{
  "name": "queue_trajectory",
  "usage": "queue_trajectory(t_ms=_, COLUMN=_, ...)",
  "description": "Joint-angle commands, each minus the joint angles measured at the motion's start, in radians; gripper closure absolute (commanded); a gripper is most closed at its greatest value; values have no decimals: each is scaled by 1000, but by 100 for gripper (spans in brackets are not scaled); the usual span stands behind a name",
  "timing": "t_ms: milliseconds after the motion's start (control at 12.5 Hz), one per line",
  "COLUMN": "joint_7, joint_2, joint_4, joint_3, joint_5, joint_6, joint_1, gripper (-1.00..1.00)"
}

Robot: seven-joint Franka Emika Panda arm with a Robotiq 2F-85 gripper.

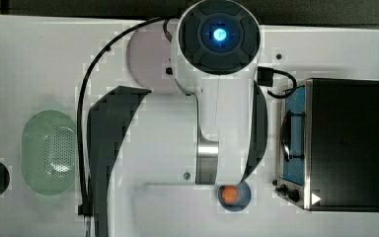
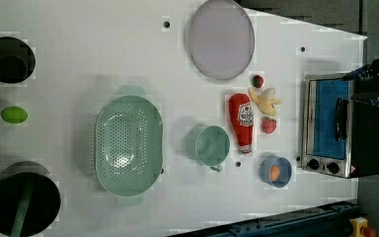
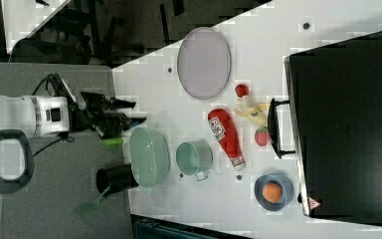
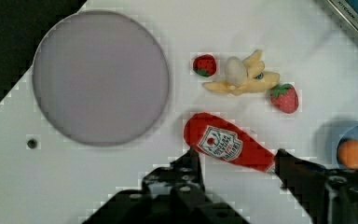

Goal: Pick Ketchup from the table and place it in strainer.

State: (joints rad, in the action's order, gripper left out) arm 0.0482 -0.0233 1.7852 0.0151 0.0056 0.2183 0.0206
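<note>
The Ketchup (image 2: 242,121) is a red bottle with a white label, lying flat on the white table between the green cup (image 2: 209,144) and a peeled banana (image 2: 265,101). In the wrist view the Ketchup (image 4: 228,144) lies below and between my two black fingers (image 4: 191,163). My gripper (image 4: 237,156) is open, well above the bottle, and holds nothing. The right view shows my gripper (image 3: 127,117) hanging high off the table. The strainer (image 2: 128,145), a pale green oval basket with a perforated bottom, sits empty beyond the cup at the left view's left.
A grey-lilac plate (image 2: 220,38), two strawberries (image 2: 257,80) (image 2: 269,125) and a blue bowl (image 2: 276,172) holding an orange ball surround the bottle. A toaster oven (image 2: 333,123) stands at the left view's right. A lime (image 2: 14,114) and two black pots (image 2: 9,59) (image 2: 24,197) lie past the strainer.
</note>
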Motion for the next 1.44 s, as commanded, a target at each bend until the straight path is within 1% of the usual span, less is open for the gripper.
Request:
queue_trajectory(t_ms=80, joint_7=-36, joint_2=240, joint_4=114, joint_3=22, joint_5=24, joint_6=-157, joint_1=111, gripper=-59)
queue_trajectory(t_ms=240, joint_7=-42, joint_2=239, joint_4=125, joint_3=22, joint_5=24, joint_6=-157, joint_1=110, gripper=-100)
queue_trajectory(t_ms=480, joint_7=-113, joint_2=227, joint_4=167, joint_3=36, joint_5=24, joint_6=-134, joint_1=107, gripper=-100)
queue_trajectory(t_ms=720, joint_7=-254, joint_2=197, joint_4=223, joint_3=68, joint_5=24, joint_6=-46, joint_1=106, gripper=-100)
queue_trajectory(t_ms=880, joint_7=-401, joint_2=174, joint_4=268, joint_3=89, joint_5=24, joint_6=18, joint_1=105, gripper=-100)
queue_trajectory(t_ms=1040, joint_7=-591, joint_2=152, joint_4=320, joint_3=104, joint_5=24, joint_6=92, joint_1=105, gripper=-100)
queue_trajectory(t_ms=1200, joint_7=-766, joint_2=132, joint_4=379, joint_3=110, joint_5=24, joint_6=188, joint_1=105, gripper=-100)
queue_trajectory(t_ms=1440, joint_7=-975, joint_2=97, joint_4=467, joint_3=111, joint_5=24, joint_6=344, joint_1=104, gripper=-100)
